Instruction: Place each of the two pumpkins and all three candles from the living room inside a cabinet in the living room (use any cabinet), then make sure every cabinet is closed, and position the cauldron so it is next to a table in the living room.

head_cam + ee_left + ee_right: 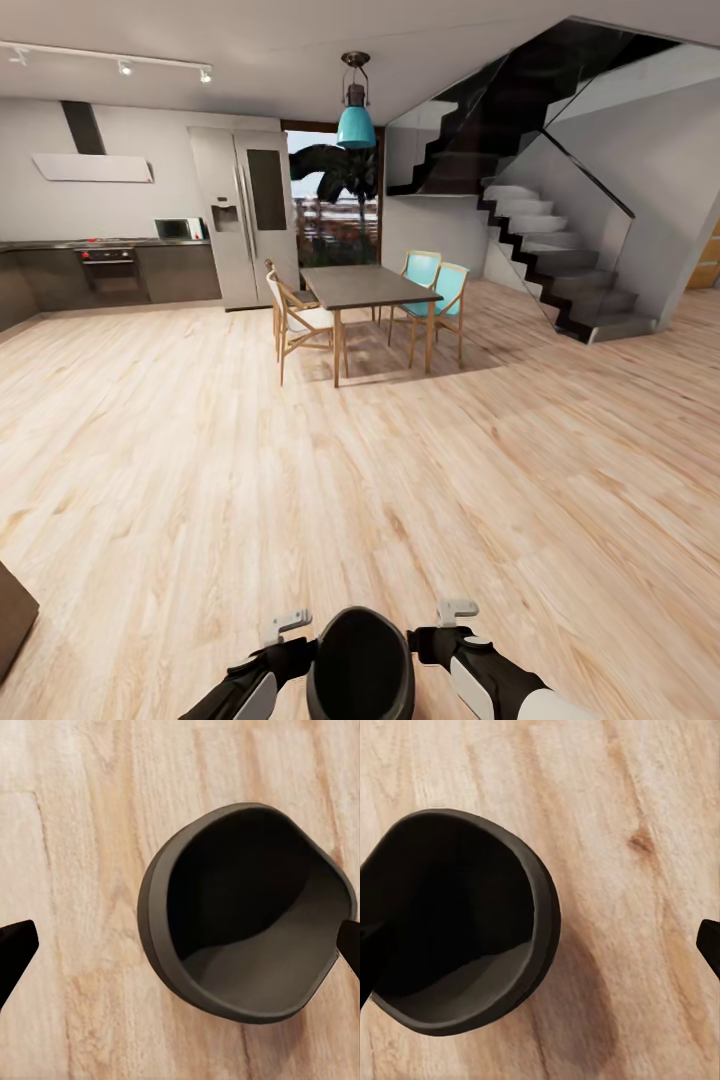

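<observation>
The black cauldron hangs low at the bottom middle of the head view, between my two arms and above the wood floor. My left gripper sits at its left side and my right gripper at its right. In the left wrist view the left gripper is open, with one fingertip at the rim of the cauldron. In the right wrist view the right gripper is open too, one fingertip over the cauldron. Pumpkins, candles, cabinet and living room table are out of view.
A tall dining table with wooden chairs stands ahead, a fridge and kitchen counter behind it. Stairs rise at the right. A dark brown furniture corner juts in at the lower left. Wide wood floor lies between.
</observation>
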### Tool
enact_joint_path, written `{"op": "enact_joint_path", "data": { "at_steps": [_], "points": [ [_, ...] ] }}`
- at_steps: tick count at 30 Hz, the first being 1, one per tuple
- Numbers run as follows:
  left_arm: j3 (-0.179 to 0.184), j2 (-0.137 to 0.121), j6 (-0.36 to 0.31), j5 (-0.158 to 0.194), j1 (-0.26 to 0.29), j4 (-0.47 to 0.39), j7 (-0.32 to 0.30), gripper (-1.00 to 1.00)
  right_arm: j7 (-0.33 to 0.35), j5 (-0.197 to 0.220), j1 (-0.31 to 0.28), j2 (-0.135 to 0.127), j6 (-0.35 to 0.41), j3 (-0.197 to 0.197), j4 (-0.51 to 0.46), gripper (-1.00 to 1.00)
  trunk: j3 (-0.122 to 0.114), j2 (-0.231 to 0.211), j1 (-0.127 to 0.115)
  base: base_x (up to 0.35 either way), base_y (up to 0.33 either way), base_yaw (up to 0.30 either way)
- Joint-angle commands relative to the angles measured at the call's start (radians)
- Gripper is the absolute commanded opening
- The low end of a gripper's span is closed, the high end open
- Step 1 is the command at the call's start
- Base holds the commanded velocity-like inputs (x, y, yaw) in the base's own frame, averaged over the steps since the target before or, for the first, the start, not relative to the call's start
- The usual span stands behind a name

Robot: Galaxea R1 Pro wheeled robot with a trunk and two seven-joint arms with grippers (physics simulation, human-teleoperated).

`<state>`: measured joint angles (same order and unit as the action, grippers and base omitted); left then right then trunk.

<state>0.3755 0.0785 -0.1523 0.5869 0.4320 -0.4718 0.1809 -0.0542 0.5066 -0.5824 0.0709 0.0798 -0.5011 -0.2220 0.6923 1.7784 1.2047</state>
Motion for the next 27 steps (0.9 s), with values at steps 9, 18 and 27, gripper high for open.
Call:
{"op": "enact_joint_path", "data": {
  "at_steps": [9,18,27],
  "points": [
    [0.008,-0.001,-0.001,0.009,0.001,-0.002,0.009,1.0,-0.005,0.007,-0.001,0.0,0.005,-0.008,-0.002,1.0,0.001,0.0,0.0,0.055,0.0,0.0],
    [0.007,-0.001,-0.001,0.01,0.001,-0.002,0.009,1.0,-0.003,0.007,-0.001,0.0,-0.001,-0.01,-0.012,1.0,0.017,0.035,0.02,0.001,0.0,0.0],
    [0.006,0.0,-0.001,0.01,0.001,-0.002,0.009,1.0,-0.003,0.007,-0.001,0.0,-0.071,-0.01,-0.012,1.0,0.045,0.098,0.054,0.0,0.0,0.0]
  ]
}}
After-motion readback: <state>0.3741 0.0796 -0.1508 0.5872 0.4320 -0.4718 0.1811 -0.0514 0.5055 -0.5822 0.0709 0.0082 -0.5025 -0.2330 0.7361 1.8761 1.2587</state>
